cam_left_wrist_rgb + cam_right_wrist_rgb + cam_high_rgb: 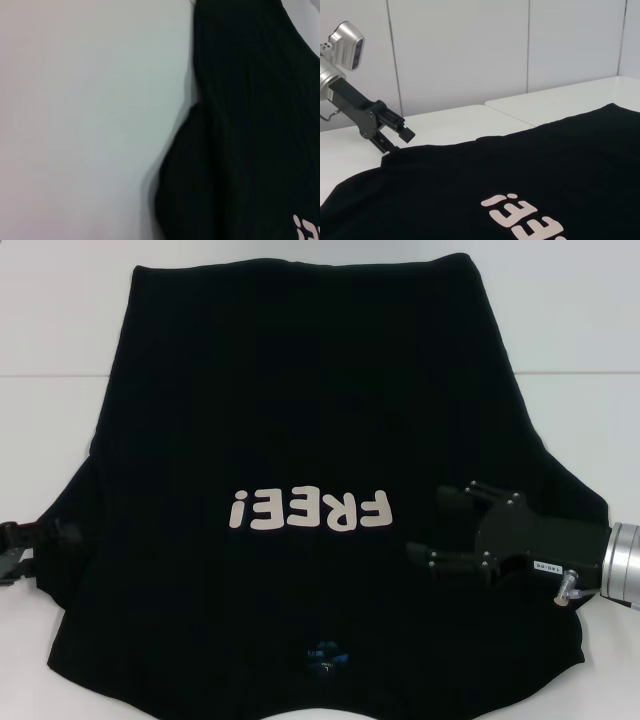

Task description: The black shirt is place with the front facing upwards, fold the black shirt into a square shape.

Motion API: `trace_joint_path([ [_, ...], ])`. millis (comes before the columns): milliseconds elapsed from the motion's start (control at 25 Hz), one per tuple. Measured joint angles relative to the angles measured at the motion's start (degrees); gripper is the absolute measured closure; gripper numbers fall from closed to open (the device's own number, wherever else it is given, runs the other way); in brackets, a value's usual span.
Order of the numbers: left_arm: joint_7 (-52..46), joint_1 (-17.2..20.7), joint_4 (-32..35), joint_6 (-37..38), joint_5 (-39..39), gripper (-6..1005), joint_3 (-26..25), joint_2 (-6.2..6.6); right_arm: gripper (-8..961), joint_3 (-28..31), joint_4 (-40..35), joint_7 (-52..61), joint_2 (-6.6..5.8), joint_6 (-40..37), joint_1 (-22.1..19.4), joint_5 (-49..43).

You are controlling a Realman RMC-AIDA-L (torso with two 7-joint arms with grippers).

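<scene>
The black shirt [300, 420] lies spread flat on the white table [60, 320], front up, its white "FREE!" lettering [310, 510] facing me upside down. A small blue neck label [325, 652] sits near the front edge. My right gripper [435, 525] hovers over the shirt's right side, fingers open and pointing toward the lettering, nothing between them. At the shirt's left sleeve edge is my left gripper [18, 550], also seen far off as the left gripper [395, 140], fingers apart at the fabric's edge. The left wrist view shows the shirt [240, 125] and bare table.
A seam [570, 373] crosses the table between two white tabletops. A white panelled wall [470, 50] stands behind the table. The shirt covers most of the surface; bare table shows at the far left and far right.
</scene>
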Motion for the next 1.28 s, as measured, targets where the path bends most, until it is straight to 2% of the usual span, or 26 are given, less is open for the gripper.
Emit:
trace_joint_path([
  [120, 0.4, -0.5, -0.6, 0.0, 0.0, 115, 1.1, 0.00, 13, 0.0, 0.1, 0.0, 0.00, -0.1, 0.0, 0.0],
  [560, 0.4, -1.0, -0.1, -1.1, 0.0, 306, 3.0, 0.07, 14, -0.1, 0.1, 0.0, 0.00, -1.2, -0.5, 0.0],
  [840, -0.4, -0.9, -0.1, -1.4, 0.0, 519, 3.0, 0.05, 15, 0.0, -0.1, 0.0, 0.00, -1.5, -0.8, 0.0],
  [1240, 0.4, -0.8, -0.1, -1.8, 0.0, 983, 2.6, 0.02, 16, 0.0, -0.1, 0.0, 0.00, -1.5, -0.8, 0.0],
  [1280, 0.4, -0.7, 0.0, -1.9, 0.0, 987, 2.6, 0.02, 16, 0.0, -0.1, 0.0, 0.00, -1.5, -0.8, 0.0],
])
